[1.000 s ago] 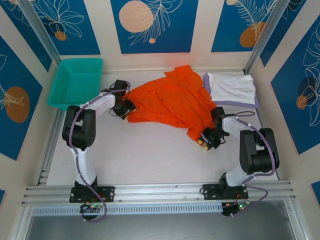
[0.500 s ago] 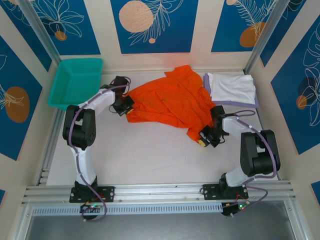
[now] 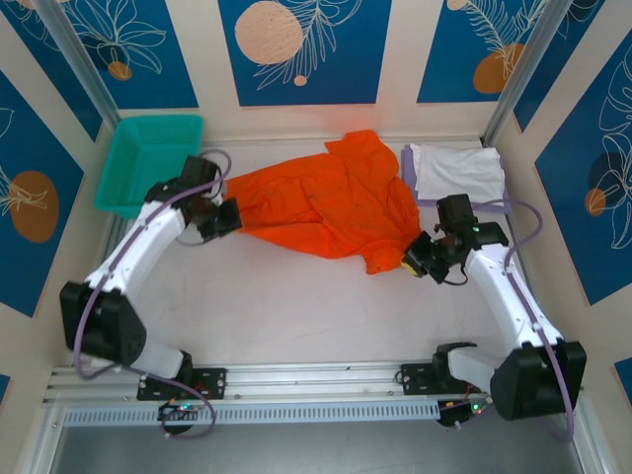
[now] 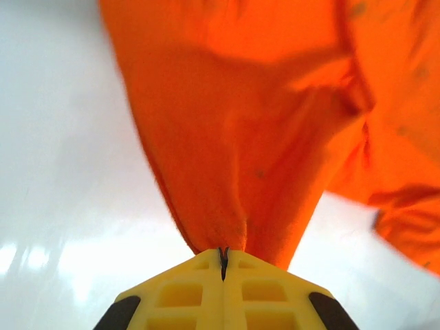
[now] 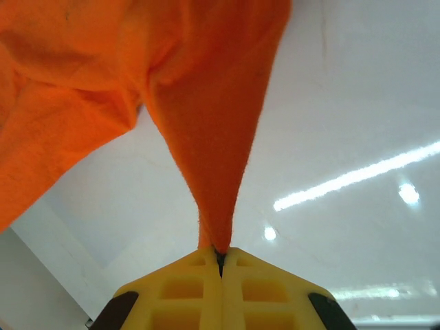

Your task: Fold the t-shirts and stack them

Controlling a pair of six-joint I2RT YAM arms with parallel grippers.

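Desk (image 3: 296, 296): white and flat, with the arm bases at the near edge.

Orange t-shirt (image 3: 326, 202): lies at far centre, strung between the two arms, rumpled and not yet folded. Its right edge is just beside the folded stack.
- Handling, by judgement: light, limp cloth with no stiffness, so it sags and bunches wherever it is unsupported.
- It looks grippy enough to pinch and is not fragile.
- Best taken at hems or corners, two points well apart, so that tension flattens it. The current holds, at the left end and the near-right corner, fit that.

Basket (image 3: 148, 158): teal, at the far-left corner.

Folded stack, far right: white t-shirt (image 3: 459, 170) lies on top of the lavender t-shirt (image 3: 464, 206), whose edge shows along the near and left sides.

Left arm (image 3: 138, 247): stretched from the near-left base diagonally toward the far side. The wrist is near the basket's near-right corner.

Right arm (image 3: 504, 296): elbow low at near right, forearm reaching far and left to the shirt's corner.

Left fingers (image 3: 225, 217): pressed together on an orange edge. In the wrist view the yellow fingers (image 4: 182, 292) meet with cloth fanning out from the seam, pulled taut.

Right fingers (image 3: 415, 262): likewise pinching the cloth. The wrist view shows the fingers (image 5: 185, 289) closed on a narrow orange point, with the cloth drawn into a tight cone.
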